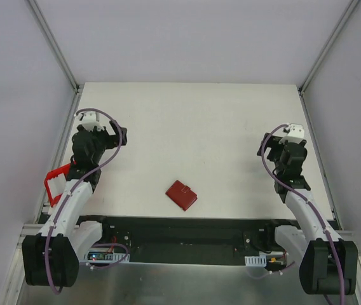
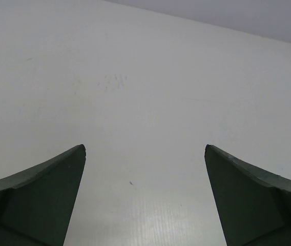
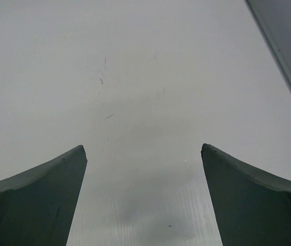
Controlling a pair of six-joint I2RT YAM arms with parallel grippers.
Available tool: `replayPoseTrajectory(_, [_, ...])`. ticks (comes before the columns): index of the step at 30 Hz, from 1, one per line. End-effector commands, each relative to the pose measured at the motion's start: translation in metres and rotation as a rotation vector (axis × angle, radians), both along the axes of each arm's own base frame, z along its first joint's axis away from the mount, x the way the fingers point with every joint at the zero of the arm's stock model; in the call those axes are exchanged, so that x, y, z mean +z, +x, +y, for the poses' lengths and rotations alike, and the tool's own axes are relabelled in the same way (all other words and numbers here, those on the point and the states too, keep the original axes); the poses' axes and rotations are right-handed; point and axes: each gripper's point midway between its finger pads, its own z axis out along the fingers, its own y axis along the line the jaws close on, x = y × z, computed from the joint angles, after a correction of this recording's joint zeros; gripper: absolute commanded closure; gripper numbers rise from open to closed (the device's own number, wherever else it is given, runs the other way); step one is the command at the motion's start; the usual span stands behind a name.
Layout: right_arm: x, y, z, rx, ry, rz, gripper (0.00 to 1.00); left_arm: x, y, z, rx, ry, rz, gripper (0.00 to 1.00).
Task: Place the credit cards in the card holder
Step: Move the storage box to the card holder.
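White desk (image 1: 193,121) carried the dark-red card holder (image 1: 182,195), which lay closed and flat by the near edge. The left gripper (image 2: 145,148) was well to the left of the card holder and farther back, its arm folded, jaws spread wide and holding nothing. The right gripper (image 3: 144,147) was well to the card holder's right, posed likewise, wide open and empty. Both pointed nearly level across the desk.

We are holding both arms bent, well apart
Our left gripper (image 2: 145,149) and right gripper (image 3: 143,147) are hanging with jaws spread wide
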Motion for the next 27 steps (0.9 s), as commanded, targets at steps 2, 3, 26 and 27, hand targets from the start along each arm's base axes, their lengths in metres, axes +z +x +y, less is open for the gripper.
replayPoseTrajectory(2, [0.0, -0.009, 0.023, 0.089, 0.093, 0.039, 0.04, 0.011, -0.006, 0.047, 0.342, -0.129, -0.026, 0.01])
replayPoseTrajectory(3, [0.003, -0.008, 0.024, 0.088, 0.113, 0.032, 0.04, 0.009, -0.007, 0.046, 0.339, -0.132, -0.022, 0.01])
replayPoseTrajectory(26, [0.063, -0.034, 0.107, 0.423, 0.497, 0.089, 0.04, -0.018, -0.063, 0.039, 0.413, -0.222, 0.342, 0.01])
replayPoseTrajectory(27, [0.058, -0.036, 0.106, 0.411, 0.5, 0.114, 0.04, -0.02, -0.067, 0.044, 0.442, -0.209, 0.356, 0.01])
